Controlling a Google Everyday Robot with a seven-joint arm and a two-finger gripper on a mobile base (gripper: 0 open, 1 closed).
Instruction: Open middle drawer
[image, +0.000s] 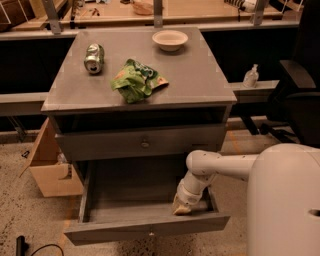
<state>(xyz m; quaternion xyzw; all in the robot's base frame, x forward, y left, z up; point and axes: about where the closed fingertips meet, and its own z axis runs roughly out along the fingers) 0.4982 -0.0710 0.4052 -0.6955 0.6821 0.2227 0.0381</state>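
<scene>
The middle drawer (142, 197) stands pulled far out, beneath the upper drawer front (142, 143); the gripper (182, 208) sits inside its right front corner, and I cannot tell whether it grasps anything. A can (94, 57), green bag (136, 80) and bowl (170, 39) rest on the tabletop (200, 75)

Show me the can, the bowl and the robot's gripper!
can (94, 58): camera view, its side.
bowl (170, 39): camera view, its middle.
gripper (182, 209): camera view, its tip, inside the pulled-out middle drawer (115, 232).
</scene>
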